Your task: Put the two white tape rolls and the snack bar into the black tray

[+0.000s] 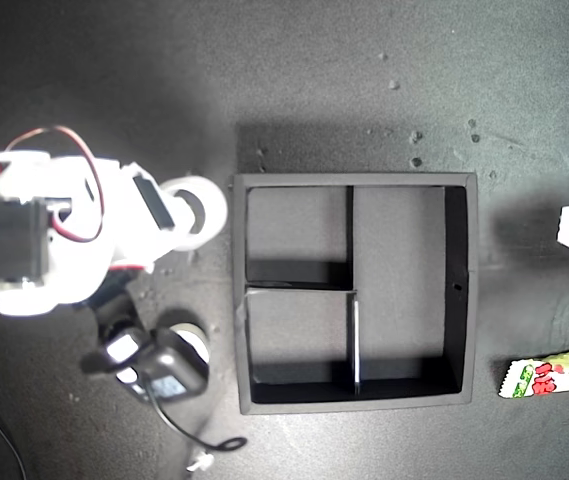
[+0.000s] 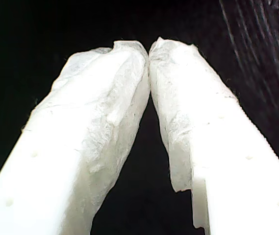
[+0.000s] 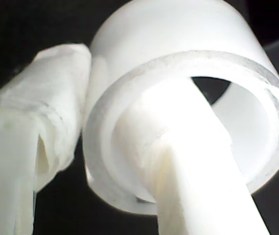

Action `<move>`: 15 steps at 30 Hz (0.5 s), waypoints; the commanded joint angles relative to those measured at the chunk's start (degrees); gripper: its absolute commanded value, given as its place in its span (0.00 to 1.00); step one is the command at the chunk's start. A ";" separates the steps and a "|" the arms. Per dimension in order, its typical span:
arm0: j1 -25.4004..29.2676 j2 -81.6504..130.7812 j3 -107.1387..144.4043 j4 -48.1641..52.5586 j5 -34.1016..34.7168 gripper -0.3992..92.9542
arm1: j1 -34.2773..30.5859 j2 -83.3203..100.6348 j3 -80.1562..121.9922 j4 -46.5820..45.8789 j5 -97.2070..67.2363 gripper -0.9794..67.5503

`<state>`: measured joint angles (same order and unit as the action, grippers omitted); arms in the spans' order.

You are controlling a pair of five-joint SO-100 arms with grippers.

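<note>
- My second gripper (image 3: 100,127) is clamped on the wider white tape roll (image 3: 178,63) — one finger runs through its hole, the other presses the outer wall.
- In the exterior view that roll (image 1: 196,212) sits at the arm's tip, just beside the black tray (image 1: 356,404) on the exterior view's left, outside the wall.
- Smaller tape roll (image 1: 190,337) lies below it in that view, partly hidden by a dark camera module (image 1: 159,368) and cable.
- My first gripper (image 2: 149,49) — padded tips touching, nothing between them.
- Snack bar (image 1: 554,372) lies on the dark surface at the exterior view's lower right, apart from the tray.
- All three tray compartments hold nothing.
</note>
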<state>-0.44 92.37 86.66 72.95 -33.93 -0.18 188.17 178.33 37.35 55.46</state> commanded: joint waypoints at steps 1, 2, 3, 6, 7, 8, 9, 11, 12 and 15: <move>-0.44 -7.73 -20.30 7.12 1.67 0.01 | -0.26 0.70 -3.34 -7.12 -17.05 0.01; -0.18 -11.07 -25.14 9.14 2.02 0.01 | -0.35 0.70 -5.54 -7.47 -19.60 0.01; 0.00 -14.77 -30.41 11.34 2.20 0.01 | -1.23 0.70 -8.09 -7.91 -22.32 0.01; 0.79 -27.51 -48.60 19.69 2.81 0.01 | -6.86 -0.44 -16.70 -7.29 -29.27 0.01; 1.05 -32.87 -56.43 23.47 2.99 0.01 | -8.44 -0.53 -19.34 -6.06 -30.67 0.01; 1.32 -39.20 -66.62 28.04 3.16 0.01 | -9.67 -0.88 -21.62 -4.75 -31.55 0.02; 1.58 -46.49 -78.93 32.34 3.16 0.01 | -10.81 -1.67 -23.73 -3.87 -32.26 0.03; 1.67 -48.60 -79.45 32.08 3.16 0.01 | -12.22 -6.06 -28.04 -3.34 -32.96 0.06; 1.58 -49.31 -79.10 32.08 2.90 0.01 | -12.83 -9.84 -30.67 -3.43 -33.13 0.08; 1.76 -52.91 -80.86 32.08 2.37 0.01 | -15.12 -25.49 -41.48 -3.16 -32.96 0.17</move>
<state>1.14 40.96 11.78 103.80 -31.46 -13.27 171.21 147.39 33.66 23.12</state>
